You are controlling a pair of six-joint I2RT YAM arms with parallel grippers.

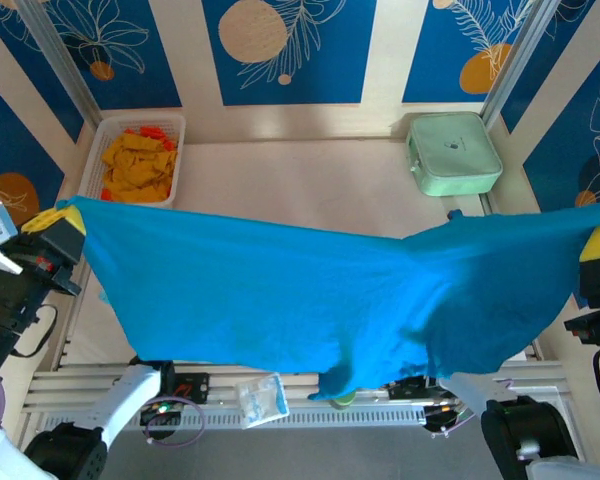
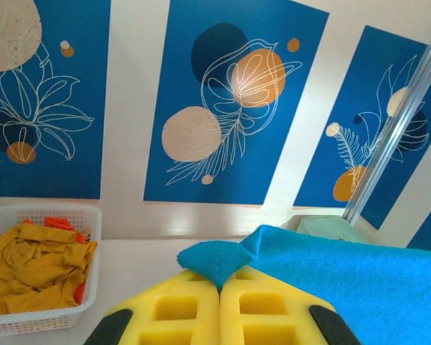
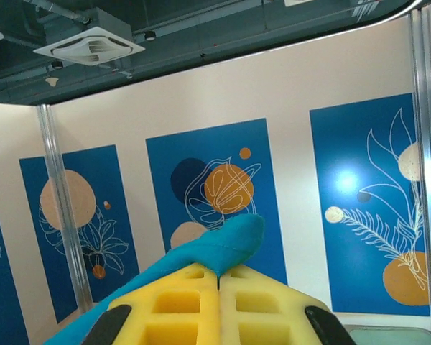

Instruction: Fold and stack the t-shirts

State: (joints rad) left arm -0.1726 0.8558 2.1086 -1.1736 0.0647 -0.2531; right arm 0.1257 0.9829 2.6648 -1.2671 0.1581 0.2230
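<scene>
The left gripper and right gripper each pinched a corner of the t-shirt. Lowering both evenly would probably lay it flat.

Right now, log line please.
left end effector: shut on t-shirt | right end effector: shut on t-shirt | t-shirt: hanging spread between them

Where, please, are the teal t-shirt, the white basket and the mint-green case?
teal t-shirt (image 1: pixel 310 290): top view, middle of cloth.
white basket (image 1: pixel 140 119): top view, far rim.
mint-green case (image 1: pixel 452 152): top view, lid centre.

Matt soft cloth t-shirt, matt foam pads on left tool, plastic mesh basket, smooth plastic case
</scene>
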